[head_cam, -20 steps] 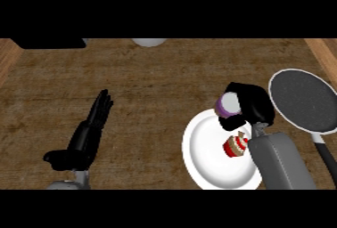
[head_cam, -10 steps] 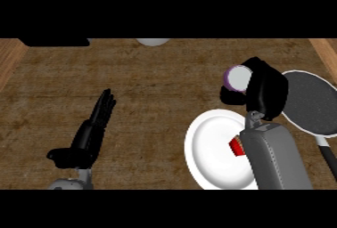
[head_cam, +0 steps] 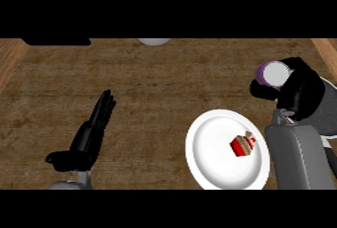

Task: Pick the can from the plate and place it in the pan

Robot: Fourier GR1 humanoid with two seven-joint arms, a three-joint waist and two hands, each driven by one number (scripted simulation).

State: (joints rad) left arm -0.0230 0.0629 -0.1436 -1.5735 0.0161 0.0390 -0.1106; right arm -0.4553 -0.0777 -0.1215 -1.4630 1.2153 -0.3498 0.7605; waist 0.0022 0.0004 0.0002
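Fingers of your right hand [head_cam: 299, 89] are curled round the can [head_cam: 273, 73], whose pale lid with a purple rim shows at the hand's 10 o'clock. Compared with the views from 1 second and half a second ago, that hand has carried the can rightward and a little up, toward 2 o'clock: it was over the upper rim of the plate [head_cam: 211, 151] and now sits clear of the plate altogether, above the near edge of the pan [head_cam: 327, 113]. So the pick looks done and you are in the carry.

On the plate only a small red piece [head_cam: 242, 146] is left, right of its centre; treat it as no part of this job.

Most of the pan is hidden behind the hand and forearm, so you cannot judge exactly how far over its bowl the can is. My reading is that you need a little more travel toward 3 o'clock before lowering and letting go, or the can may land on the rim.

Your left hand [head_cam: 92, 129] rests at the view's 8 o'clock, fingers straight and unchanged.
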